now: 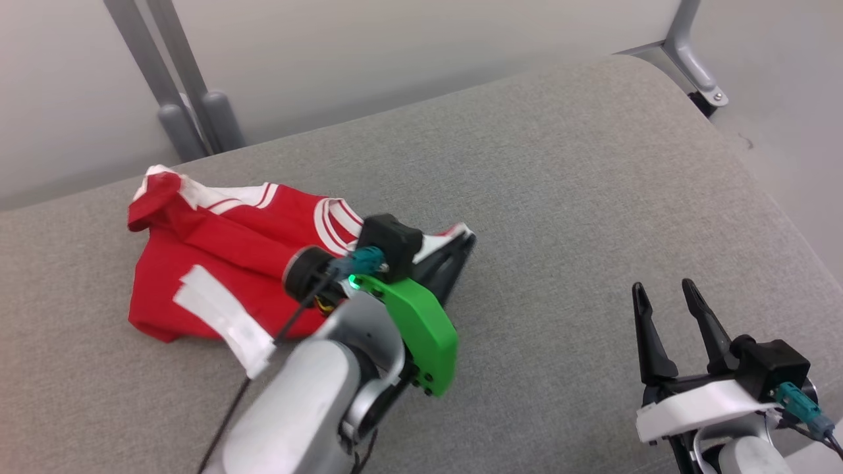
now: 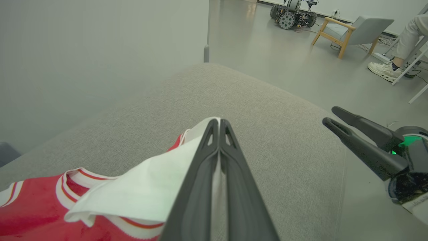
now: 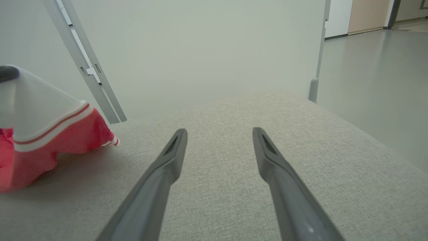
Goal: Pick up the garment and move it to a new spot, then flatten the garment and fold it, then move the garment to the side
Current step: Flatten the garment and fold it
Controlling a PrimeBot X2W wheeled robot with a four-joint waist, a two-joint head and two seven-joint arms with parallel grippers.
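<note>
Our left gripper pinches the white edge of the crumpled red-and-white knit jersey; our right gripper stands wide open, empty, at lower right.
We judge the pinch is for dragging the jersey, heaped at centre left of the head view, across the grey woven cushion. Our left wrist view shows the jaws pressed shut on cloth, which the head view's green bracket partly hides; the right wrist view shows that edge tented upward.

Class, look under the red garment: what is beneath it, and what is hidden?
The garment lies crumpled on the grey cushion, which shows bare around it. The patch beneath is covered. The left fingers, shut, pinch its white edge.
</note>
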